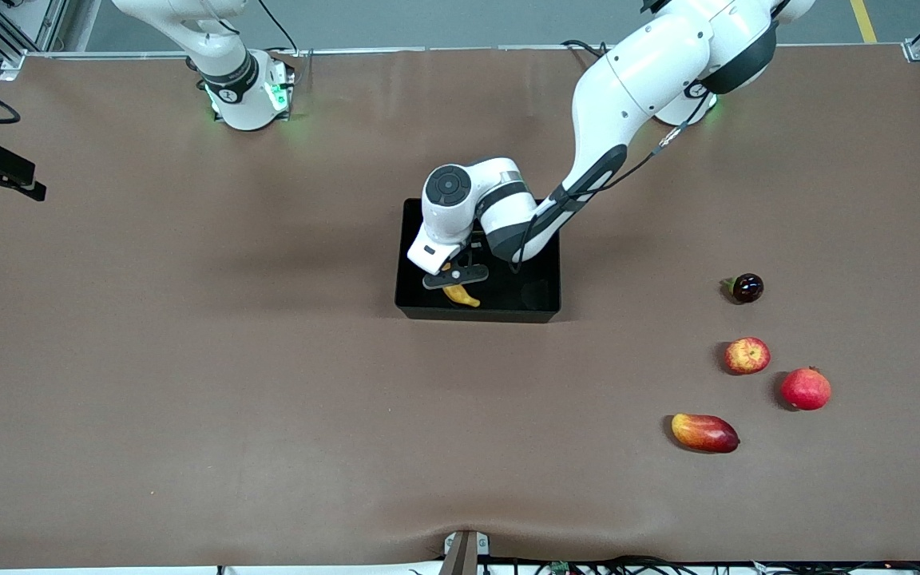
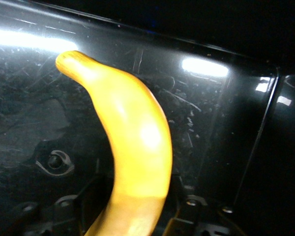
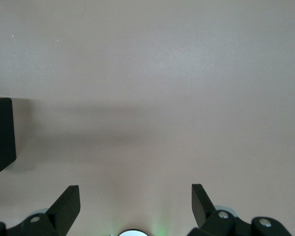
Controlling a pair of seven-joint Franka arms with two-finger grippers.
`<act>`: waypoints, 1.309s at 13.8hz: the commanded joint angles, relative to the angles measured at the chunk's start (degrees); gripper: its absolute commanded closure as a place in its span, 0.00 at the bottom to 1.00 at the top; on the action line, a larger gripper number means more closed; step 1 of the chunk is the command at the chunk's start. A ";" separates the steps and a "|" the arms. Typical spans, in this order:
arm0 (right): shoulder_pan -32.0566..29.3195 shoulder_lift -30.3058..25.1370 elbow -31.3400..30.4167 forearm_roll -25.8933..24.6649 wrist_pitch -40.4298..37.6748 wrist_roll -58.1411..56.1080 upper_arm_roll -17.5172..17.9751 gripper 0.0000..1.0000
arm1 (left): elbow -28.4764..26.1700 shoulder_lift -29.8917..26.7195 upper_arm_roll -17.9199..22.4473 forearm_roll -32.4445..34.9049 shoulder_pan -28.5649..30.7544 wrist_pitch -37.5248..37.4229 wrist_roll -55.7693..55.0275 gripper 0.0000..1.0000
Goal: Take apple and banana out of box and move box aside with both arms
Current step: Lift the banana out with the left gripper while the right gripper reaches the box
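— How are the arms finished?
— Glossy white shells are seen, broken by black joint bands; a black cable is run along the left arm, and green lights are shown at both bases.
— And the hands?
— Black fingers are fitted, with round screws at their mounts.

Banana [image 1: 462, 297]: long, curved, yellow; lying inside the box at its edge nearer the front camera, one end showing at about 6 to 7 o'clock of the box's middle.

Box [image 1: 540, 299]: black rectangular tray, low walls, glossy scratched floor; sitting mid-table.

Apple [image 1: 747, 355]: small, round, red-and-yellow; resting on the table toward the left arm's end, at about 4 o'clock from the box.
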 commanded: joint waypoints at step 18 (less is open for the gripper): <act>6.42 9.69 -1.60 4.51 -0.12 1.46 1.32 0.00 | -3.84 -25.11 -7.83 -8.83 18.27 -22.52 21.11 1.00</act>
